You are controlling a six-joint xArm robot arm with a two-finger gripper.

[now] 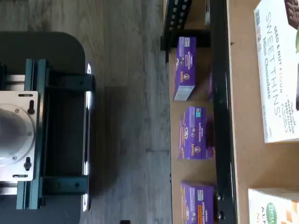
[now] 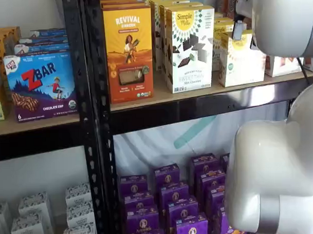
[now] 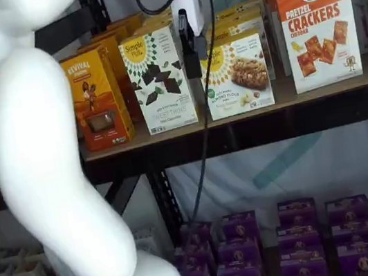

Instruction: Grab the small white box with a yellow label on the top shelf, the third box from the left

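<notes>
The small white box, with a yellow top and a round yellow logo, stands on the top shelf in both shelf views (image 2: pixel 240 55) (image 3: pixel 237 77). Its corner also shows in the wrist view (image 1: pixel 273 205). The top shelf is a tan board (image 3: pixel 303 94) over a glossy black beam (image 2: pixel 197 108). My gripper (image 3: pixel 192 67) hangs from a white body, in front of the shelf. Its black fingers show side-on, over the gap between the box's left edge and the taller cookie carton. A gap between them shows. It holds nothing.
A taller white Sweet Thins carton (image 3: pixel 157 79) (image 2: pixel 189 46) (image 1: pixel 278 70) stands left of the box, with an orange Revival box (image 2: pixel 128 51) beyond it. A pretzel cracker box (image 3: pixel 316 19) stands to the right. Purple boxes (image 2: pixel 175 198) fill the lower shelf. My white arm (image 3: pixel 42 167) blocks the left.
</notes>
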